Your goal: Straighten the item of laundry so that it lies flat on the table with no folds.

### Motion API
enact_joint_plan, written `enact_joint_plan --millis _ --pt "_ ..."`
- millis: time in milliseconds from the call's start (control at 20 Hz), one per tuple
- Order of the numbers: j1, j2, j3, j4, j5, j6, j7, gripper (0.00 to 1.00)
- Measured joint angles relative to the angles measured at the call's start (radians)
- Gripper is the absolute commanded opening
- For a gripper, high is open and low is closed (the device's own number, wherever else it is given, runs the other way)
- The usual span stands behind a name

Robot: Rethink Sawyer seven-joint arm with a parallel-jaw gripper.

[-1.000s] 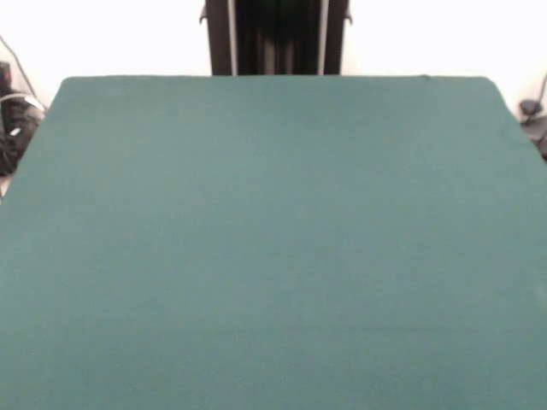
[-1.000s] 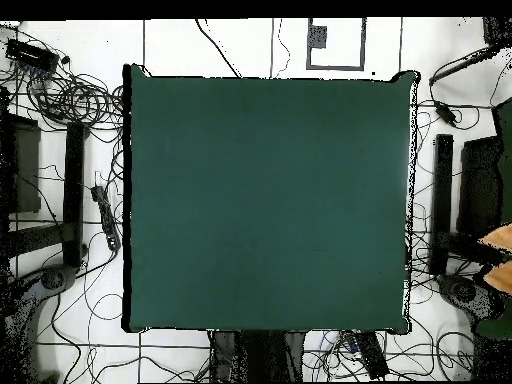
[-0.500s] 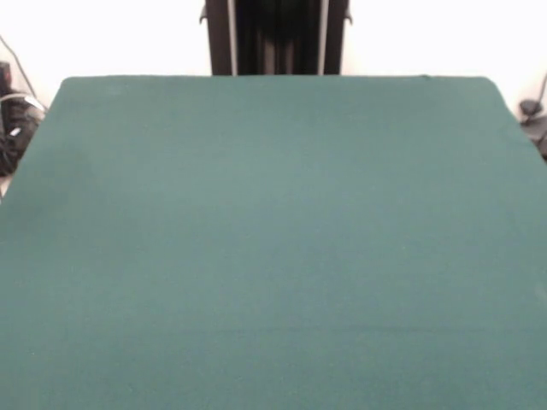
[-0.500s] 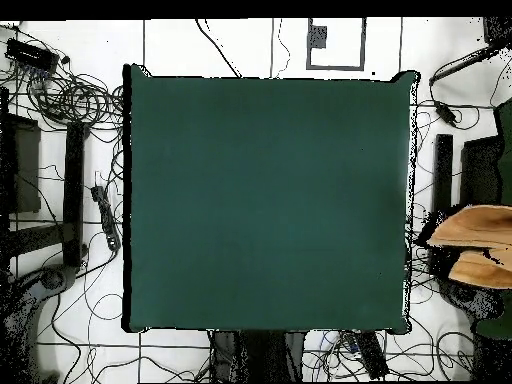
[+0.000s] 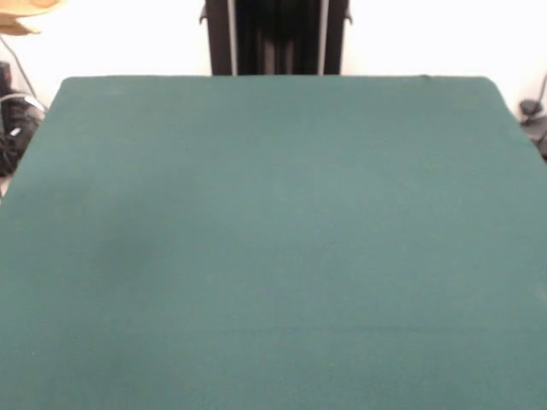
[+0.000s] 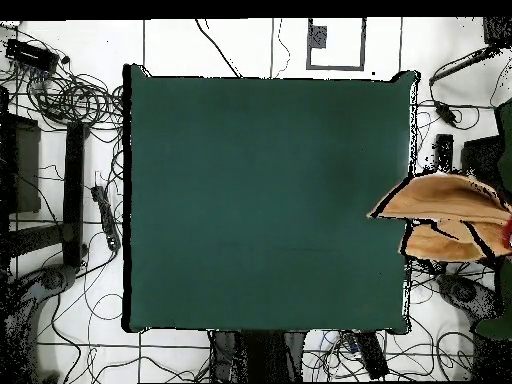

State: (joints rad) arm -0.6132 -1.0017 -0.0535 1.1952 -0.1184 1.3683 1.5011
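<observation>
The dark green table [image 5: 273, 239] fills the front view and shows bare; it also shows in the overhead view [image 6: 260, 200]. The golden-tan towel [image 6: 445, 210] comes in from the right edge of the overhead view, bunched and folded, its tip over the table's right edge. In the front view a tan corner of the towel [image 5: 26, 10] shows at the top left. It looks carried from outside the picture; what holds it is hidden. The gripper shows in neither view; only the black pedestal [image 5: 275, 38] stands at the table's far side.
Cables lie on the white floor around the table [image 6: 70, 100]. Dark stands and gear sit at the left [image 6: 30, 190] and right [image 6: 470, 170] of the table. A marked square lies on the floor beyond the top edge [image 6: 335, 42].
The towel has moved in from the right edge of the overhead view to reach over the table's right edge. Its corner now shows at the front view's top left.
</observation>
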Motion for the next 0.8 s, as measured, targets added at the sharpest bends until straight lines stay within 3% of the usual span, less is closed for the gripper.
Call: enact_joint_plan --millis 250,800 --pt "0.091 -0.001 -0.050 0.031 0.065 -0.036 0.132 0.00" --pt "0.339 -0.012 -0.213 0.173 0.181 -0.178 0.613 0.00"
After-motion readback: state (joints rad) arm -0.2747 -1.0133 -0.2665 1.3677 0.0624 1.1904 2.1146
